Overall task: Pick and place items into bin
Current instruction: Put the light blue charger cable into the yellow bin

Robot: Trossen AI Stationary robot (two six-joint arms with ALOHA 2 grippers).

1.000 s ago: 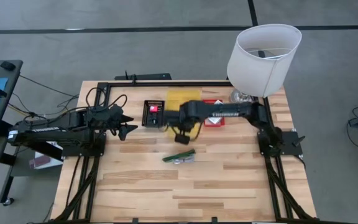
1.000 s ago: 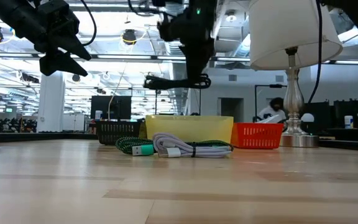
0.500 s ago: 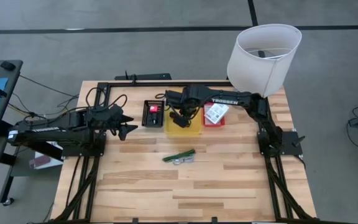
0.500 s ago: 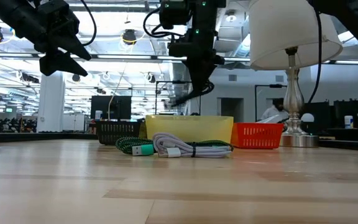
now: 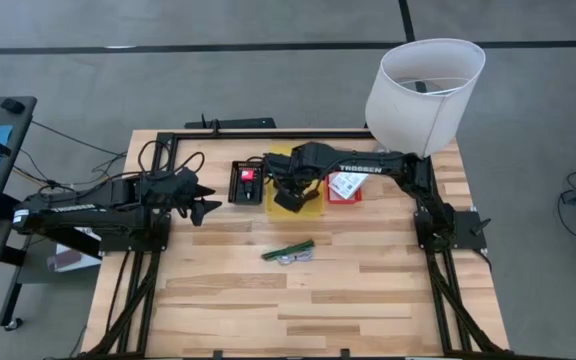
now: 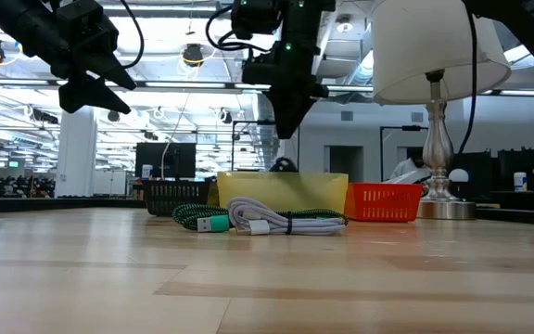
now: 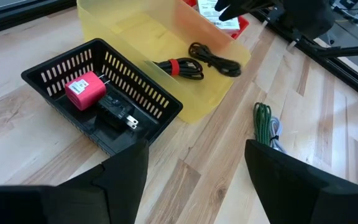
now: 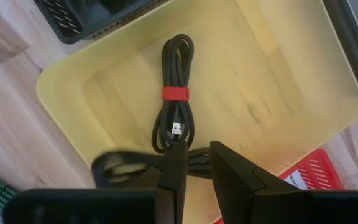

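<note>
The right gripper (image 5: 283,196) hangs above the yellow tray (image 5: 308,211), its two fingers (image 8: 174,163) standing slightly apart with nothing between them; just past the fingertips a second black cable (image 8: 120,165) shows blurred over the tray floor, and whether it lies there or is in the air cannot be told. On the tray floor lies a coiled black cable (image 8: 178,93) bound with a red band. Left of the yellow tray, touching it, stands a black mesh basket (image 7: 143,90) holding a pink-red block (image 7: 84,91) and a black plug (image 7: 118,114). Right of the yellow tray sits a red basket (image 6: 386,200) with a white labelled packet (image 5: 345,183) in it. Nearer on the wooden table (image 5: 318,300), apart from all the containers, lies a bundle of green and white cables (image 5: 290,252). A lamp (image 5: 423,85) stands at the far right corner. The left gripper (image 5: 206,207) waits in the air at the left of the table, fingers spread wide and empty.
</note>
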